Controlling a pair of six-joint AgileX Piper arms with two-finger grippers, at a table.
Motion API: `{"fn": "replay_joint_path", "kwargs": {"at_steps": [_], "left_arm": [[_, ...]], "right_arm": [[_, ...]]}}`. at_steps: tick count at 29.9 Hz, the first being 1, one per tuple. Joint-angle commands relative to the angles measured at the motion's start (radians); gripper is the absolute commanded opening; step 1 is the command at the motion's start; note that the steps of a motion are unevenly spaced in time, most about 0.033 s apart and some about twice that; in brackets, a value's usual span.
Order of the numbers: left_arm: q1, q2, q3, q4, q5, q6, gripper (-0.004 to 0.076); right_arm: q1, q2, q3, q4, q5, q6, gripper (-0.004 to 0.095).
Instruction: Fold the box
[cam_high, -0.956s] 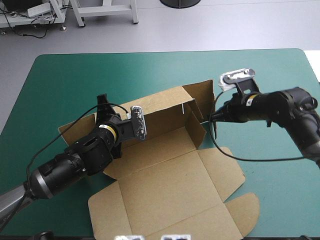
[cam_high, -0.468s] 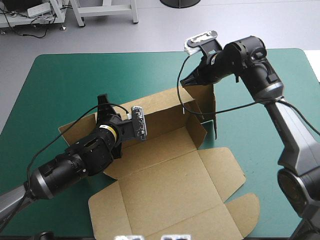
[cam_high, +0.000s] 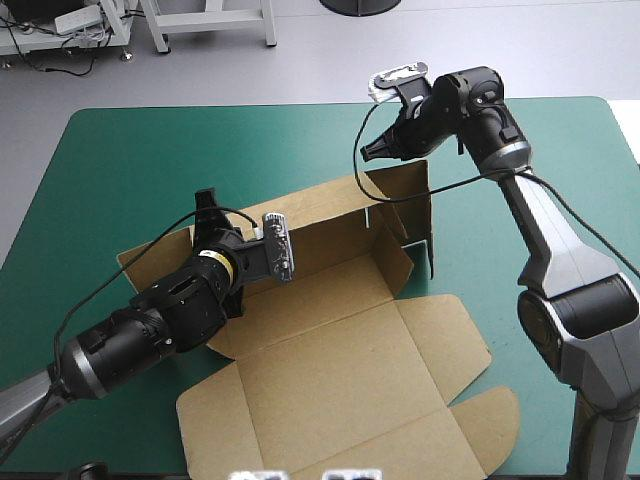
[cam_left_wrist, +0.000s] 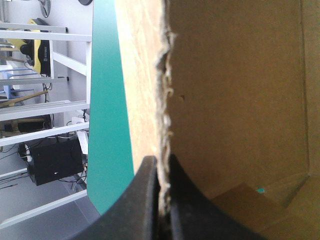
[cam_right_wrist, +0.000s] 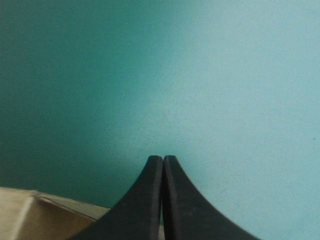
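While my L gripper (cam_left_wrist: 162, 167) clamps the far wall of the box (cam_high: 340, 370), mid-table, my R gripper (cam_high: 366, 155) hovers shut & empty over its far-R corner, so next is prob. tucking that wall.

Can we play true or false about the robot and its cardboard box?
1. The left tool is pinching a wall of the box. True.
2. The right tool is holding the box too. False: it is shut on nothing, raised over the box's far right corner, with only the teal-green cover ahead of it.
3. The whole box lies flat on the table. False: its far walls stand up, and only the big near panel and its flaps lie flat.
4. The right tool's fingers are pressed together. True.
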Motion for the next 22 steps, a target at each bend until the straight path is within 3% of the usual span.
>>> {"fn": "replay_joint_path", "kwargs": {"at_steps": [1, 8, 17, 22], "left_arm": [[-0.011, -0.022, -0.02, -0.012, -0.03, -0.009, -0.0006], [-0.011, -0.022, -0.02, -0.012, -0.03, -0.009, -0.0006], [-0.011, -0.022, -0.02, -0.012, -0.028, -0.031, -0.0006], [-0.011, -0.022, -0.02, -0.009, -0.039, -0.047, -0.0006]], "right_arm": [[-0.021, -0.045, -0.031, 0.014, 0.018, -0.014, -0.0004], [-0.037, -0.077, -0.016, 0.109, 0.054, -0.019, -0.0006], [-0.053, -0.169, 0.168, 0.125, 0.054, -0.039, -0.0006], [-0.084, -0.25, 0.295, 0.206, 0.019, -0.08, -0.0005]]}}
